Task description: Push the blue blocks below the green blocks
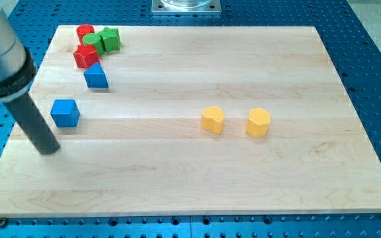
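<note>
1. Right, the surface (pixel 197 172) is a pale wooden board with long grain lines, lying on a blue perforated base (pixel 376 39), and a grey metal mount (pixel 186 6) peeks in at the view's top edge.
2. Over at the view's right half, well apart from everything else, sit two yellow pieces: a yellow heart-like block (pixel 212 120) and, near it on the right, a yellow hexagonal block (pixel 258 122). Neither stands in anybody's way.
3. Up in the top-left corner it is crowded: a red cylinder (pixel 84 31), a green round block (pixel 94 43) and a green star-like block are packed tight together, with a red star-like block (pixel 85 56) touching just below them.
4. That red star-like block sits between the greens and the nearer blue piece, so it is the one in the way.
5. Now the blues: a blue wedge-shaped block (pixel 96 76) lies just below the red star-like block, and a blue cube (pixel 65 112) rests further down and to the left, apart from the wedge.
6. Both blues are matt, solid-coloured and sharp-edged, and both already lie lower in the view than the greens.
7. My tip (pixel 49 149) touches down left of and slightly below the blue cube, near it but not touching.
8. No jaws on this arm, so open or closed does not apply: just a dark smooth rod under a grey cylinder.
</note>
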`<state>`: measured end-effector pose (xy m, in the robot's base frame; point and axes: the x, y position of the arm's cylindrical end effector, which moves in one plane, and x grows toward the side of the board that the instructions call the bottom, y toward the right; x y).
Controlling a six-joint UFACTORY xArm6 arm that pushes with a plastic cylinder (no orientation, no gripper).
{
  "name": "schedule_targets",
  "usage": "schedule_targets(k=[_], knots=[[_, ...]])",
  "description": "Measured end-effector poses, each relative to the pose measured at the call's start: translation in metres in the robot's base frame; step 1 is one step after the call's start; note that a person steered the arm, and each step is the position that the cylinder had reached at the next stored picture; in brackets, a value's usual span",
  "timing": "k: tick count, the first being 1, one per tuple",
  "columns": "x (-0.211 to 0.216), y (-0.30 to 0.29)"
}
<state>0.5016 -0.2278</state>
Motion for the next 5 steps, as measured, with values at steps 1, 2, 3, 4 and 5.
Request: schedule_targets(k=[1, 2, 3, 4, 5], knots=[[-0.059, 0.019], [-0.099, 0.038], [-0.098, 0.067], [-0.113, 0.074], [-0.119, 0.093]])
